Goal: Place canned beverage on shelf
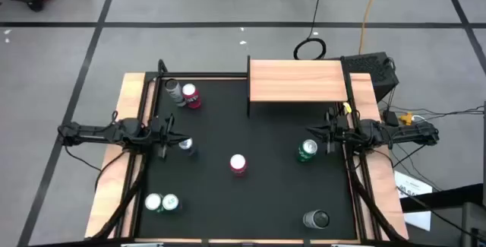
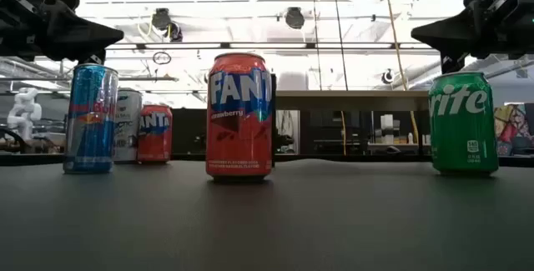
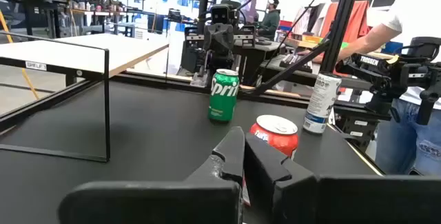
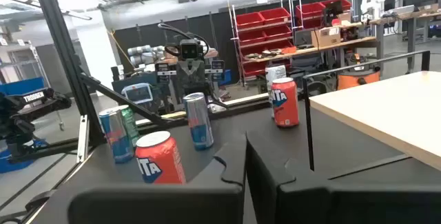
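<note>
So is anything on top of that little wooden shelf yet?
No. The shelf has a bare top from above; all cans, like the red one, stand on the black mat. Its underside is covered.

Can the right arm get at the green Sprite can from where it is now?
Probably yes. The green Sprite can stands upright on the black mat just beside the right gripper, with nothing between them. The gripper is shut, so it would need to open first. The shelf lies farther back, out of the way.
</note>
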